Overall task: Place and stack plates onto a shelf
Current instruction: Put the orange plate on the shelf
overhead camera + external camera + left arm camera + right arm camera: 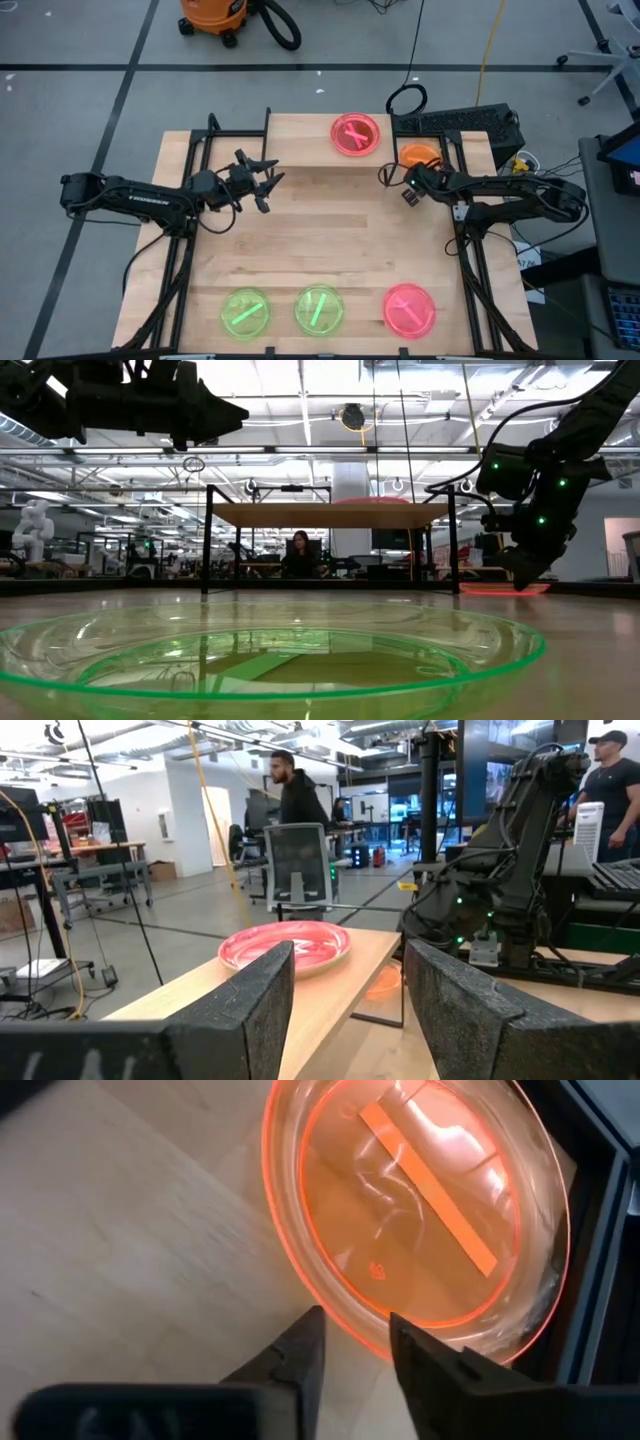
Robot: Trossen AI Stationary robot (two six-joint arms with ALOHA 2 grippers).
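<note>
The shelf (300,138) stands at the table's far edge, with a pink plate (356,133) lying flat on its board. An orange plate (420,153) lies on the table just right of the shelf. Two green plates (245,313) (319,309) and a second pink plate (410,309) lie along the near edge. My left gripper (268,185) hovers open above the table's left middle and faces the shelf (370,955). My right gripper (355,1345) is low at the orange plate (420,1210) and open by a narrow gap. My right gripper comes from above at the orange plate's rim (352,1327) on its near-left side. One finger stands outside the rim and one over the plate's inside. Whether the fingers touch the rim I cannot tell. The plate lies flat on the table.
The shelf's thin black legs (207,540) stand at its corners with open room under the board. A black frame edge (600,1280) runs close beside the orange plate. The table's middle (330,230) is bare wood. People stand in the room beyond the table.
</note>
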